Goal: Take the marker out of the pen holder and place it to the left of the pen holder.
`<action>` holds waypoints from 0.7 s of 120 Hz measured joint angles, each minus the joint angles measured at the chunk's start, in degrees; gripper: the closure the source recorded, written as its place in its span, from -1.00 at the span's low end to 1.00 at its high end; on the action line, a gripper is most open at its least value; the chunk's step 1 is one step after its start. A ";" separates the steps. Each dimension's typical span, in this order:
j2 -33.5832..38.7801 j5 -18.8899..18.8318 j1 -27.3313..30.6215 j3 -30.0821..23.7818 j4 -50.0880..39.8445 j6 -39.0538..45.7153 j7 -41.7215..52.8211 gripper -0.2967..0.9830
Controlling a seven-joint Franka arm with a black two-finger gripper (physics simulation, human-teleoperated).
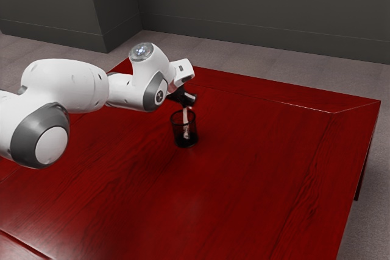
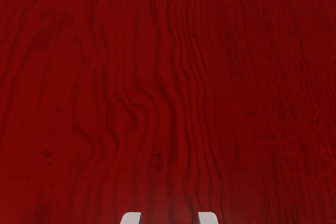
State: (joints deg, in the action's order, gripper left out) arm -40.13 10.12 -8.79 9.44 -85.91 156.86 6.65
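Poised over the red wooden bench (image 1: 256, 181), your tool (image 1: 187, 107) stands open and empty, its tips well apart. Just below, the pale marker (image 1: 186, 130) stands nearly upright in the dark, see-through pen holder (image 1: 177, 133), inward from the bench's corner at the exterior view's right.

The table (image 1: 244, 181) is glossy, grained wood — the pen holder (image 1: 177, 133) smooth, perhaps plastic.

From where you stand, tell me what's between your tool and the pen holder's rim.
The exterior view shows the white marker there, its upper end beneath my tool.
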 joint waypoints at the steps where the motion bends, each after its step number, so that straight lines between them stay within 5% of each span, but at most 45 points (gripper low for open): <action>1: 0.00 0.00 0.00 -0.01 -0.01 0.00 0.01 0.46; 84: 13.65 -3.62 -3.45 2.34 -5.33 -1.60 -1.10 0.65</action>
State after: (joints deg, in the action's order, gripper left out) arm -26.48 6.49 -12.24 11.79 -91.25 155.26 5.55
